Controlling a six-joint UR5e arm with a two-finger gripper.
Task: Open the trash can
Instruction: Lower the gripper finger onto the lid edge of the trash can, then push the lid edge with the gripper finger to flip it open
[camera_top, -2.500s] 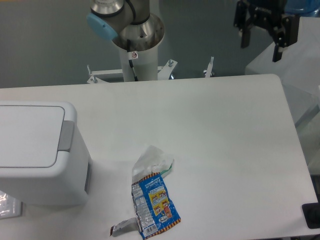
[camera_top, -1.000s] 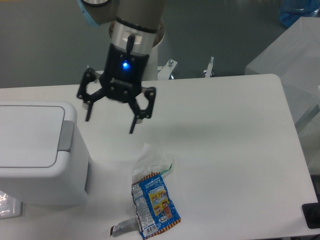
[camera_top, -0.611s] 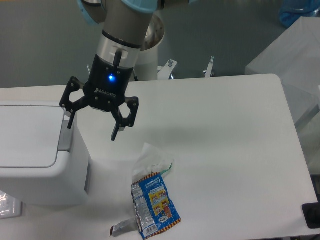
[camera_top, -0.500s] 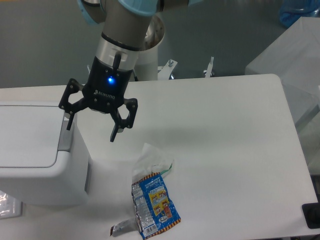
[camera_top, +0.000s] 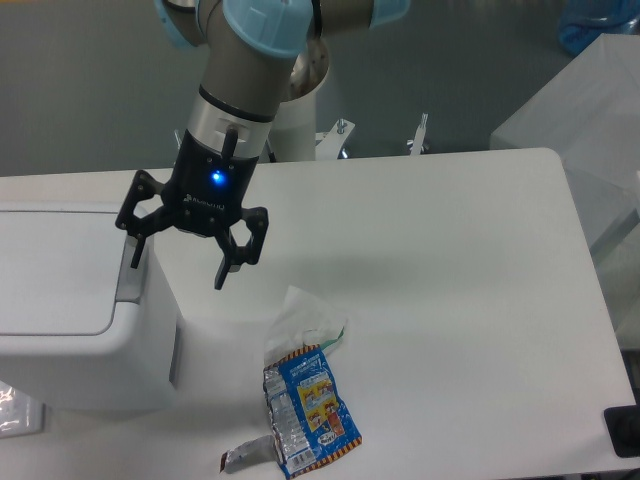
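The trash can (camera_top: 75, 320) sits at the left edge of the bench (camera_top: 450, 300), lid shut and flat, its long axis running left to right with the grey push tab (camera_top: 130, 275) on the right-hand edge. The gripper (camera_top: 178, 266) hangs over that tab edge, jaws spread wide and holding nothing. A blue snack wrapper (camera_top: 310, 410) lies near the front edge, with bare benchtop to the right.

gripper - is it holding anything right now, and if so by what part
Nothing is held. The gripper is open, its fingers spread above the trash can by the grey push tab.
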